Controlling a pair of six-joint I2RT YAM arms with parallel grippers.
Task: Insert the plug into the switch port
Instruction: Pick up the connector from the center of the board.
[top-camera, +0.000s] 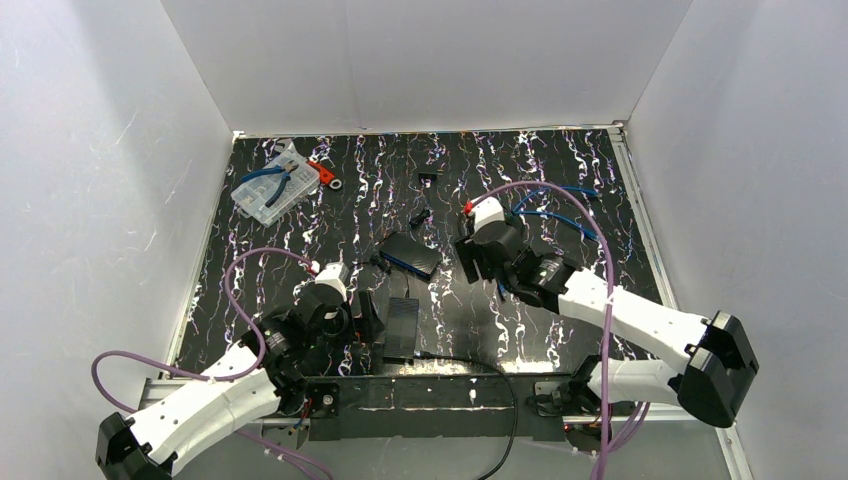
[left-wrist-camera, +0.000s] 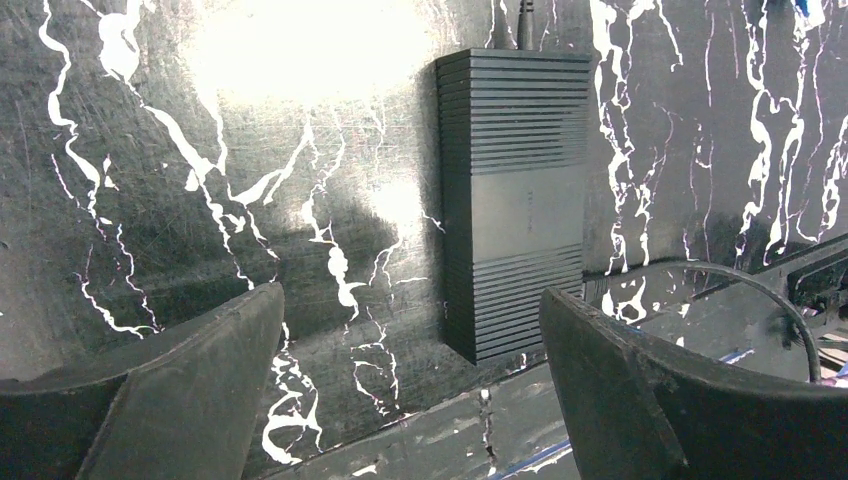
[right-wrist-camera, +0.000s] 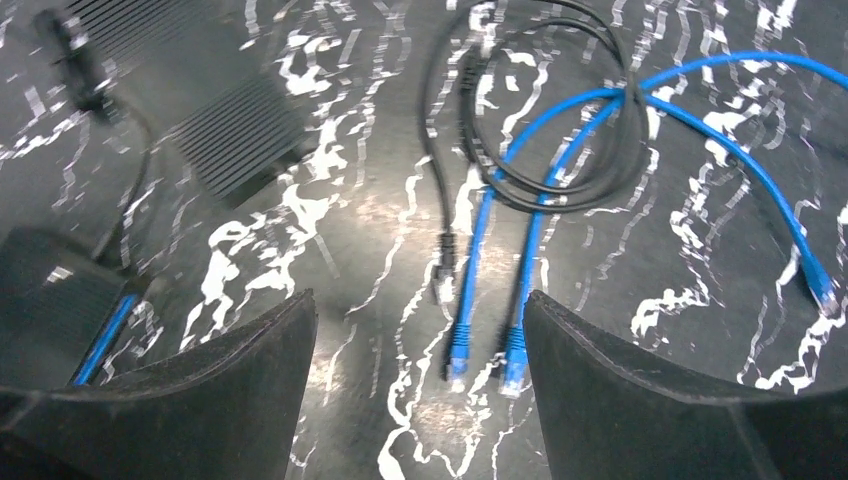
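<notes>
- While both arms reach over the black marbled counter (top-camera: 250, 250), the left hand (left-wrist-camera: 410, 295) is spread wide and grips nothing; a ribbed box (left-wrist-camera: 512, 190) lies just ahead of it
- the right hand (right-wrist-camera: 420, 300) is spread too, and empty; two blue plugs (right-wrist-camera: 458, 352) lie loose on the counter below it, beside a looped black cable (right-wrist-camera: 560, 190)
- the switch (top-camera: 412, 255) sits mid-counter, just left of the right hand; a blue stripe (top-camera: 405, 263) runs along its near edge
- a parts case (top-camera: 270, 192) with pliers rests at the far left, well apart
</notes>
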